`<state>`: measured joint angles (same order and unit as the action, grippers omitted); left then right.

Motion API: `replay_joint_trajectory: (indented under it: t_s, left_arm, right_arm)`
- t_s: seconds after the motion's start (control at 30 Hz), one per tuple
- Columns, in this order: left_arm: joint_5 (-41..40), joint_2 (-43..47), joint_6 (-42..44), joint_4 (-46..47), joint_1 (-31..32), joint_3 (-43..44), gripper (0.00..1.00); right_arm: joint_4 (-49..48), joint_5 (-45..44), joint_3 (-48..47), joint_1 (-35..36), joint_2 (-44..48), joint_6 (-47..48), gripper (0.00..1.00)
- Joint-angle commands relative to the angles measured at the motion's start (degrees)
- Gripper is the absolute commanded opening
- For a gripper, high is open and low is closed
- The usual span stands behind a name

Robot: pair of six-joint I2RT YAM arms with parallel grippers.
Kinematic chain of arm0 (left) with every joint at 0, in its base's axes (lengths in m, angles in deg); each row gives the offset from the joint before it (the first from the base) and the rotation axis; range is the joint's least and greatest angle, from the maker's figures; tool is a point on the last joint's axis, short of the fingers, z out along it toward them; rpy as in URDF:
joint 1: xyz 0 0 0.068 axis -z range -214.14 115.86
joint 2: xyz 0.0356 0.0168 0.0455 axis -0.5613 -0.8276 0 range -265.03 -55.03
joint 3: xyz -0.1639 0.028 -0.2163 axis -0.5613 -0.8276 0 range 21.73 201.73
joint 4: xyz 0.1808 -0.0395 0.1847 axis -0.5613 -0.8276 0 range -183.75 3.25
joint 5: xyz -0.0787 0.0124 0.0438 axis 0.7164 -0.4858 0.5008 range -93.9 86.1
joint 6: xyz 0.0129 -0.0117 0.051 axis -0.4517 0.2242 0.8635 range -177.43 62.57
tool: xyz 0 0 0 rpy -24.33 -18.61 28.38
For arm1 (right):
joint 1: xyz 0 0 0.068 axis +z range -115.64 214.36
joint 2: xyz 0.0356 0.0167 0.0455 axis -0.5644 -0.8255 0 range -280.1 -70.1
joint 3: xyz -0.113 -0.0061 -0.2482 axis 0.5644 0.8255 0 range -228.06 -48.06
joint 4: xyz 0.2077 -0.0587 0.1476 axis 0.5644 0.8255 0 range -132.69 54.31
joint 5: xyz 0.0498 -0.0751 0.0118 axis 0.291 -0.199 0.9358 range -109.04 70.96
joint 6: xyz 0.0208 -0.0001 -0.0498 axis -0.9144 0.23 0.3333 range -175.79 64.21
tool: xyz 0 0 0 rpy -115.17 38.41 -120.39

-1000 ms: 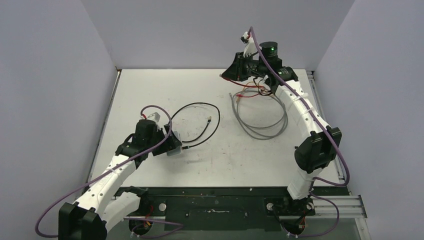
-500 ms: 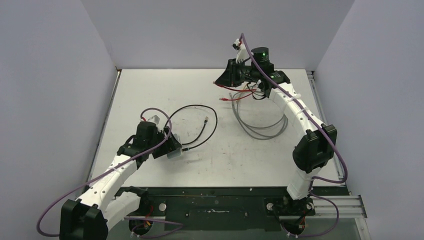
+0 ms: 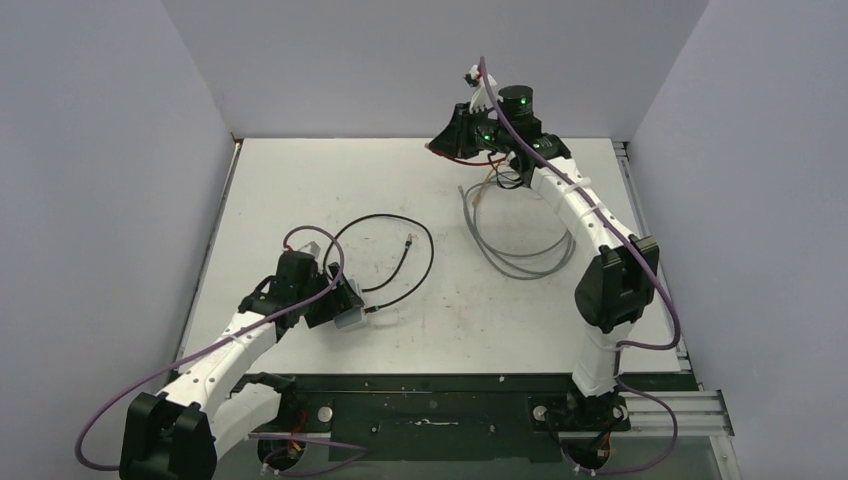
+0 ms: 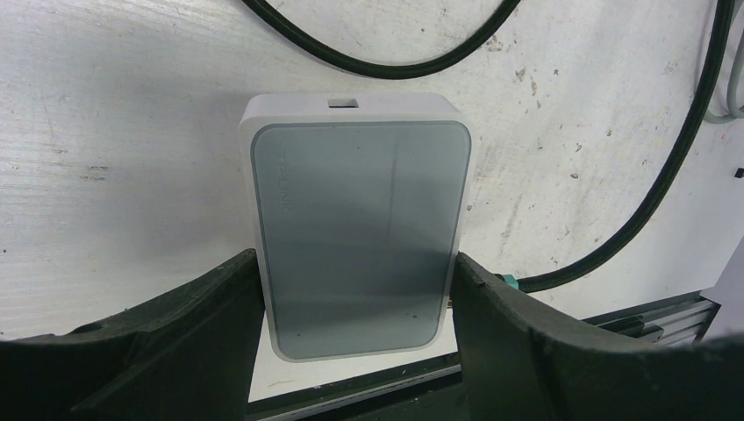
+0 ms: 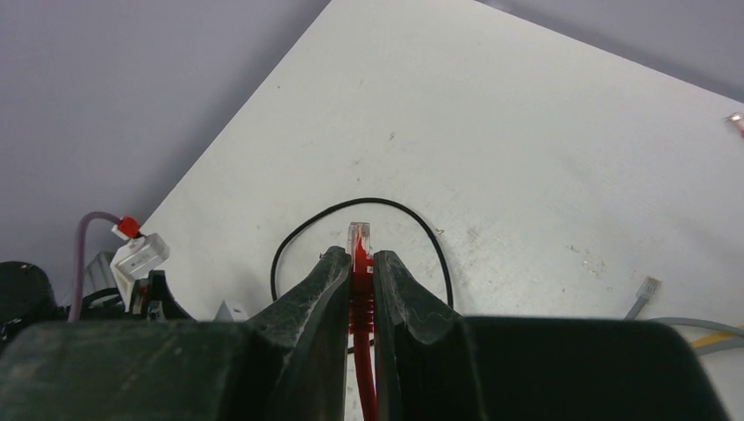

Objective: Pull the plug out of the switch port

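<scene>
Switch (image 4: 358, 202) is held tilted just above the desk, toward its near edge, left of middle, clamped side to side by the left pincer (image 4: 355, 267). Well apart, high over the far edge, the right pincer (image 5: 360, 263) pinches the clear plug (image 5: 359, 237) of a red cable (image 5: 364, 381), out of any port.

We look down on a white, scuffed flat tabletop (image 3: 300, 180) boxed in by three plain pale lilac-grey panels: a left wall (image 3: 100, 150), a back wall (image 3: 380, 60) and a right wall (image 3: 760, 200). Along its near edge runs a black metal base plate (image 3: 440, 405), with a ribbed silvery rail (image 3: 700, 408) at the right end. The light is soft and even.
</scene>
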<state>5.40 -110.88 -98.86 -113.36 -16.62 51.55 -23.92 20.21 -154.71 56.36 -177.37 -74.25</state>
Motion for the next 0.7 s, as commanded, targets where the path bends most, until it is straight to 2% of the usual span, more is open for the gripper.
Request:
replay_joint_trajectory:
  t_s: [0.0,0.27,0.67]
  left_arm:
    - [1.29,0.73,-0.71,3.85,-0.29,0.45,0.0]
    - [1.44,0.84,-0.94,4.28,-0.29,-0.03,0.0]
    - [1.75,0.35,-1.19,4.56,-0.36,-0.05,0.0]
  right_arm:
    - [-6.04,-3.76,-2.71,-1.57,-2.67,0.86,0.05]
    - [-9.95,-4.31,1.6,-3.66,-9.3,0.71,0.05]
    - [-14.64,-6.06,14.66,-3.83,-9.83,1.96,0.05]
